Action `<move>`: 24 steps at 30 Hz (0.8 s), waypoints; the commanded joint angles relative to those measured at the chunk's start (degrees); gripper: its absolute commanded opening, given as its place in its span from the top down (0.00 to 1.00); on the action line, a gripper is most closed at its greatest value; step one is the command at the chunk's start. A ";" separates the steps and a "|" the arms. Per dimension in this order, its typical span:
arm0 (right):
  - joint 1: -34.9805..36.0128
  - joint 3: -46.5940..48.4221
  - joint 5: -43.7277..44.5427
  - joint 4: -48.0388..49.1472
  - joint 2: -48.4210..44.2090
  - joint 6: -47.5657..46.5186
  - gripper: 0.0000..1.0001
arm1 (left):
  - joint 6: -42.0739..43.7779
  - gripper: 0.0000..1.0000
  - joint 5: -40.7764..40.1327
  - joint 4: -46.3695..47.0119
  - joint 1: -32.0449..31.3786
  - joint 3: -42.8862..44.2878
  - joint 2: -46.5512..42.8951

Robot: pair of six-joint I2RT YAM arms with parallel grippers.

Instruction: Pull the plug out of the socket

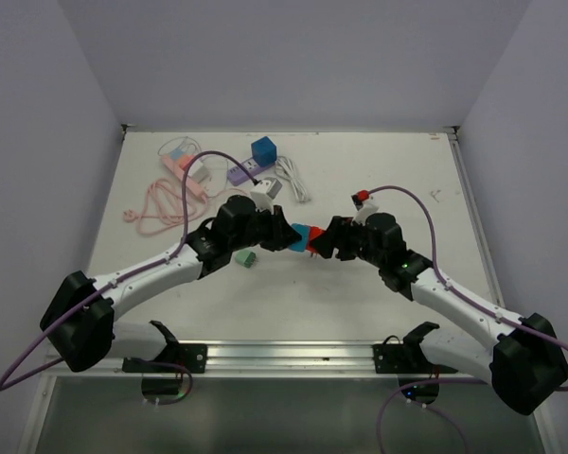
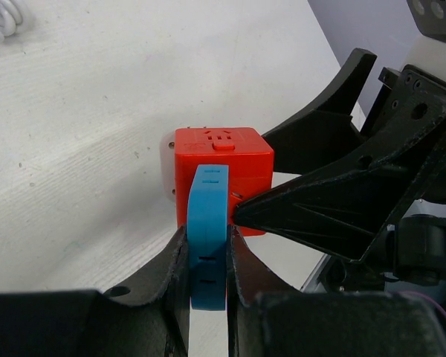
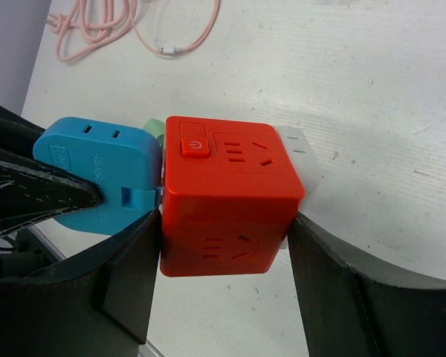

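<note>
Pinching blue plug [image 2: 208,212], left tool [image 2: 207,256] meets right tool [image 3: 221,249] clamped on red socket [image 3: 227,171].

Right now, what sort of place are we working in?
Most likely a robot test bench in a lab, not a home: a white table boxed in by plain walls, arms bolted to a metal rail, and spare cables and socket cubes lying at the back.
</note>
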 commanded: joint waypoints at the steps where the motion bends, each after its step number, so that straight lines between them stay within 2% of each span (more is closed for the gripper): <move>1: -1.90 0.00 13.13 -6.23 0.81 -2.76 1.00 | -0.83 1.00 -4.41 -0.26 1.87 -0.72 -5.10; 9: -3.48 -0.61 18.31 -9.13 1.43 -3.28 1.00 | 0.13 1.00 -2.48 -3.59 9.86 -2.75 -11.69; 10: -3.75 -0.52 18.41 -9.39 1.43 -3.28 1.00 | 0.31 1.00 -2.48 -6.47 10.22 -2.75 -12.22; 14: -4.19 0.09 16.04 -8.79 -0.05 -4.86 1.00 | 1.01 1.00 -3.09 -7.81 10.75 -4.93 -13.72; 17: -4.19 1.66 13.23 -8.95 -1.55 -7.31 1.00 | 0.49 1.00 -2.22 -6.50 11.36 -7.13 -11.27; 19: -4.19 3.25 11.91 -10.09 -1.73 -9.43 1.00 | -0.57 1.00 -1.08 -2.21 11.45 -8.19 -8.98; 24: -4.10 6.94 7.78 -13.79 -1.91 -14.62 1.00 | -2.41 1.00 3.50 5.61 11.54 -7.41 2.44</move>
